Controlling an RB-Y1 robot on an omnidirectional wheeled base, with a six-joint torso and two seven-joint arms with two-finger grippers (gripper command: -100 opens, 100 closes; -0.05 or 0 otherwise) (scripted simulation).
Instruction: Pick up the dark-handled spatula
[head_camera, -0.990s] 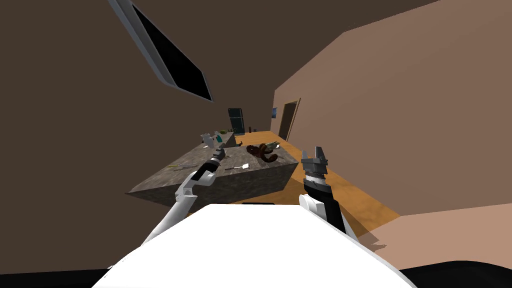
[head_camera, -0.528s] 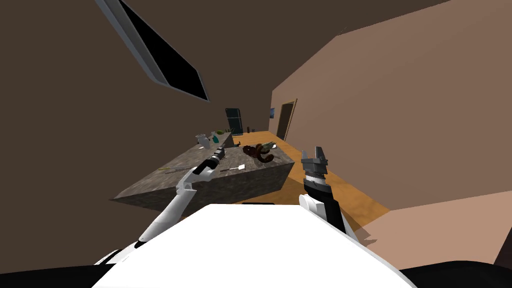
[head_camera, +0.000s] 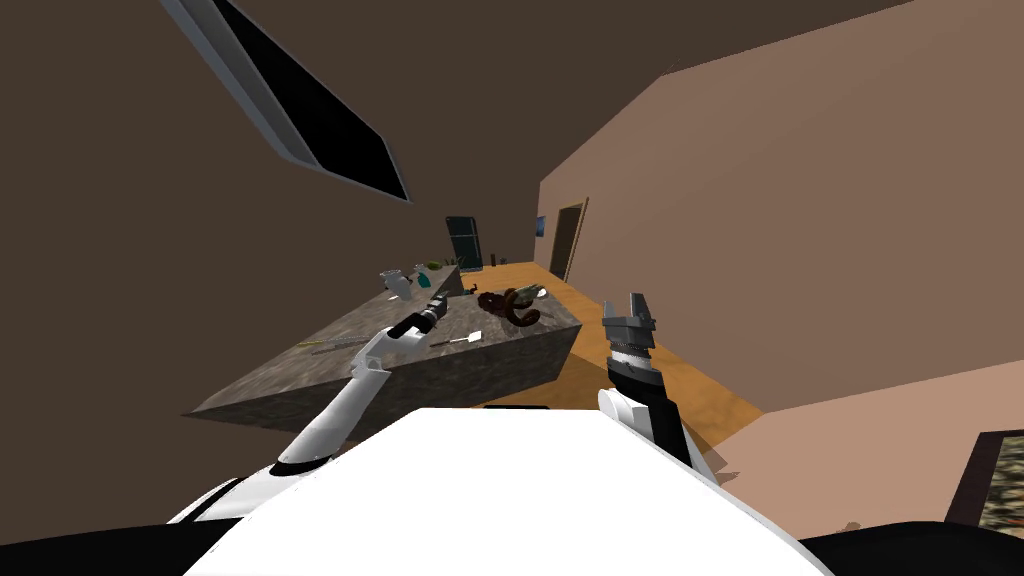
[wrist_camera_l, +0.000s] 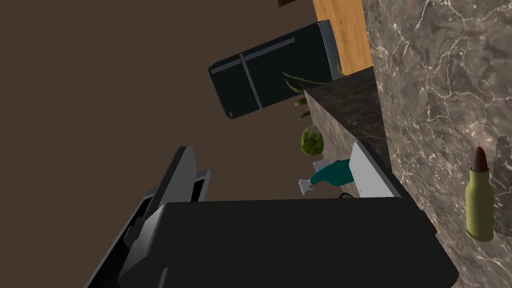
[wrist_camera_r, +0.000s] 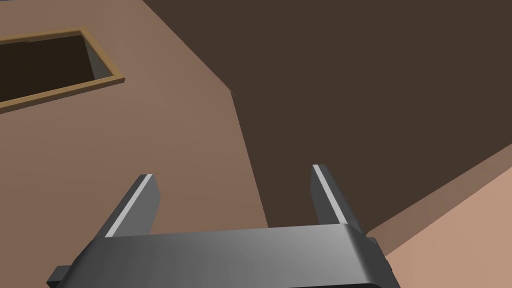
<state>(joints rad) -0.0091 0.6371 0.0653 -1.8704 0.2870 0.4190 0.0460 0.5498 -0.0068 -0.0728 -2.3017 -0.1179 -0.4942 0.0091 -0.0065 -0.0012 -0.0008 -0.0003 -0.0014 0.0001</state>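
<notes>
Brown curled things (head_camera: 512, 305) lie at the far right of the marble bench (head_camera: 300, 375). A teal spray bottle (wrist_camera_l: 332, 173) and a round green thing (wrist_camera_l: 312, 140) sit at its far left, and an olive bottle (wrist_camera_l: 479, 202) is on its top. The dark-handled spatula (head_camera: 458, 341) lies flat with its white blade to the right, just near and right of the left gripper (head_camera: 436, 312). That gripper hovers with its fingers spread, holding nothing. The right gripper (head_camera: 630, 305) is raised off the bench's right side, fingers apart and empty.
</notes>
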